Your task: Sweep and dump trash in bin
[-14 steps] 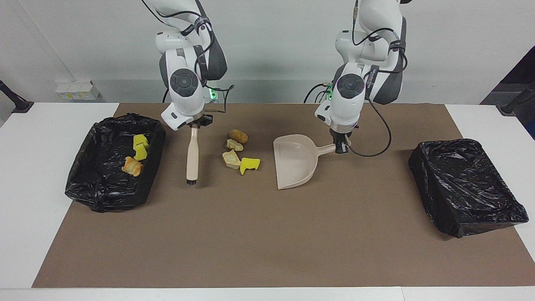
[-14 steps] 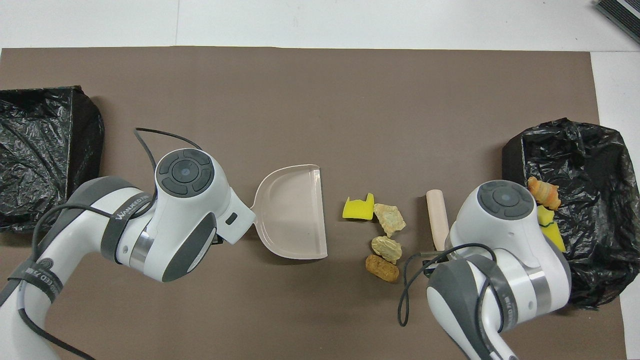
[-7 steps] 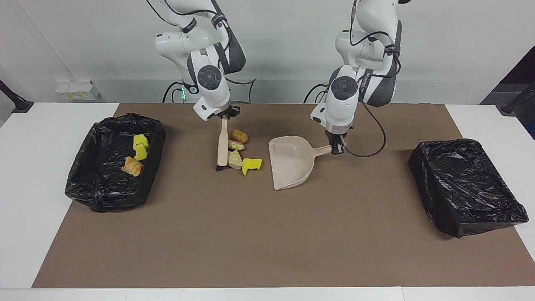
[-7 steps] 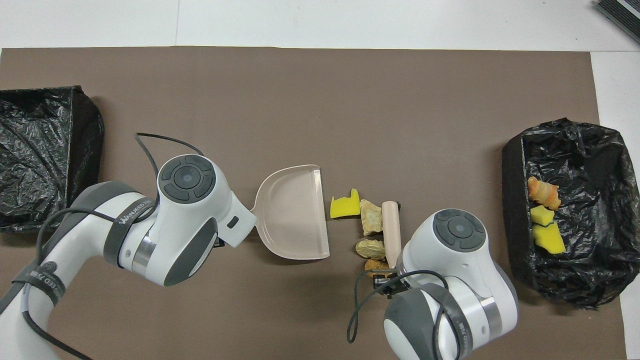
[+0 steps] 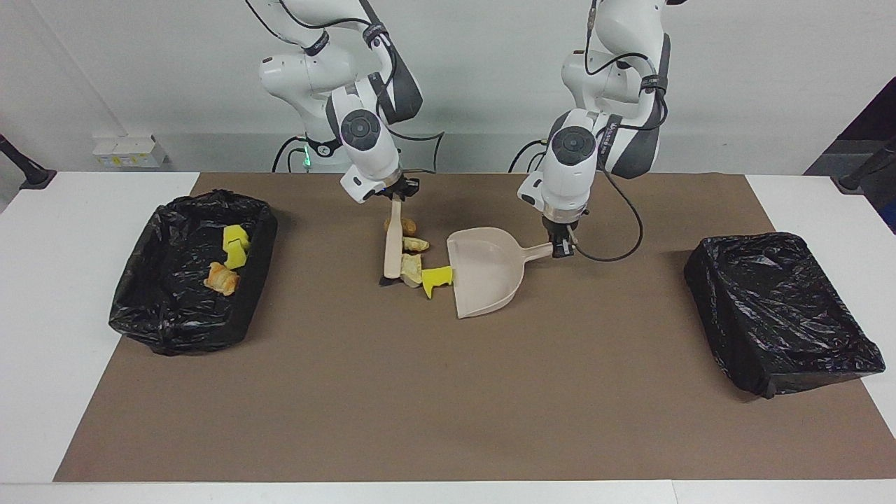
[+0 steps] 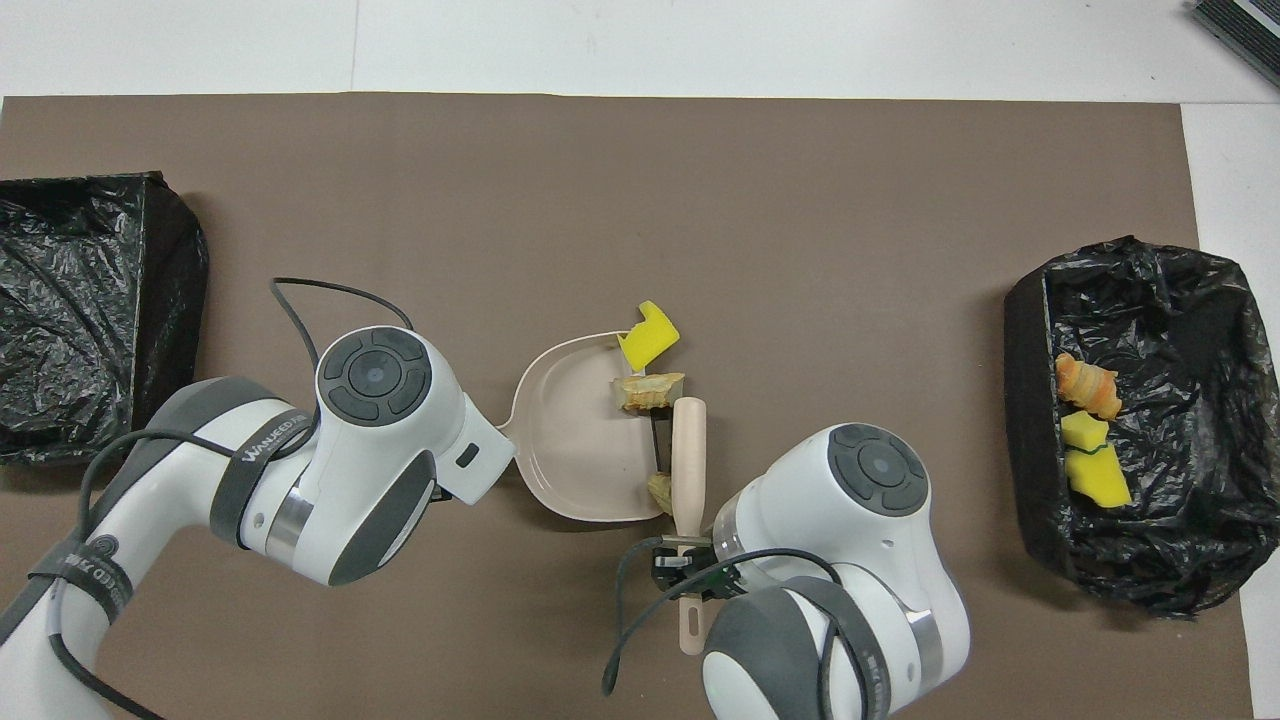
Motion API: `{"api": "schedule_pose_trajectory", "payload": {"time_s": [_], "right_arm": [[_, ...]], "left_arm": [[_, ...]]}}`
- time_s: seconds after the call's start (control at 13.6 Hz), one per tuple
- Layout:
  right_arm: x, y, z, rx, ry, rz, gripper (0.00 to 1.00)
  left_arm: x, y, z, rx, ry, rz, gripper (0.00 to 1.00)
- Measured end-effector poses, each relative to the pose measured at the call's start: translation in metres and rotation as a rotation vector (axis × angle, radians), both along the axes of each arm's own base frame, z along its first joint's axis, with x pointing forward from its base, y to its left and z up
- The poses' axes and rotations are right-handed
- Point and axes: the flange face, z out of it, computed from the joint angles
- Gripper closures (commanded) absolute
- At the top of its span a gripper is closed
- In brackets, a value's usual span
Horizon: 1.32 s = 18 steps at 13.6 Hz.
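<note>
My right gripper (image 5: 397,192) is shut on the beige brush (image 5: 392,241), whose bristle end rests on the mat beside the trash. My left gripper (image 5: 561,246) is shut on the handle of the beige dustpan (image 5: 483,273), which lies flat with its mouth toward the brush. A yellow sponge chunk (image 5: 437,278) sits at the corner of the pan's mouth (image 6: 648,335). Two tan bread pieces (image 5: 411,268) (image 5: 416,243) lie between brush and pan lip. A brown piece (image 5: 406,225) lies just beside the brush handle. In the overhead view the left gripper is hidden under its arm.
A black-lined bin (image 5: 140,308) at the right arm's end holds two yellow sponge chunks (image 5: 234,246) and a golden croissant-like piece (image 5: 221,278). A second black-lined bin (image 5: 777,308) stands at the left arm's end. Brown mat (image 5: 448,392) covers the table.
My right gripper has swept the brush toward the dustpan, pushing the yellow chunk and tan pieces up to the pan's mouth. The dustpan has shifted slightly toward the brush.
</note>
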Motion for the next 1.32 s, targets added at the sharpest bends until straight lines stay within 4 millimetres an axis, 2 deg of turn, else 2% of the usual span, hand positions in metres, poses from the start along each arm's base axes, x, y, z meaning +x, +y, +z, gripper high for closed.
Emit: {"api": "schedule_pose_trajectory", "payload": {"time_s": [0.29,0.44,0.51,0.66,0.81,0.88,1.03,1.18,1.32], "right_arm": [[0.009,0.037,0.025,0.039,-0.027,0.012,1.0],[0.013,0.039,0.049,0.051,-0.009,0.034,1.0],[0.018,0.032,0.069,0.047,0.017,0.052,1.0],[0.026,0.001,0.108,-0.042,0.012,0.099,1.0],[0.015,-0.034,0.134,-0.198,-0.011,0.146,1.0],[0.004,-0.047,0.139,-0.272,0.002,0.154,1.0],[-0.015,-0.073,0.13,-0.371,0.054,0.1,1.0],[-0.037,-0.108,0.1,-0.421,0.126,0.042,1.0],[-0.066,-0.126,0.067,-0.436,0.187,-0.023,1.0]], "left_arm": [[0.0,0.001,-0.001,-0.002,-0.003,0.0,1.0],[0.0,0.001,-0.001,-0.002,-0.003,0.0,1.0],[0.0,0.001,-0.001,-0.002,-0.003,0.0,1.0],[0.0,0.001,-0.001,-0.002,-0.004,0.0,1.0],[0.0,0.001,-0.001,-0.003,-0.004,0.0,1.0],[0.0,0.001,-0.001,-0.003,-0.004,0.0,1.0],[0.0,0.001,-0.001,-0.003,-0.005,0.001,1.0],[0.0,0.001,-0.001,-0.003,-0.005,0.001,1.0],[-0.001,0.001,-0.001,-0.003,-0.004,0.001,1.0]]}}
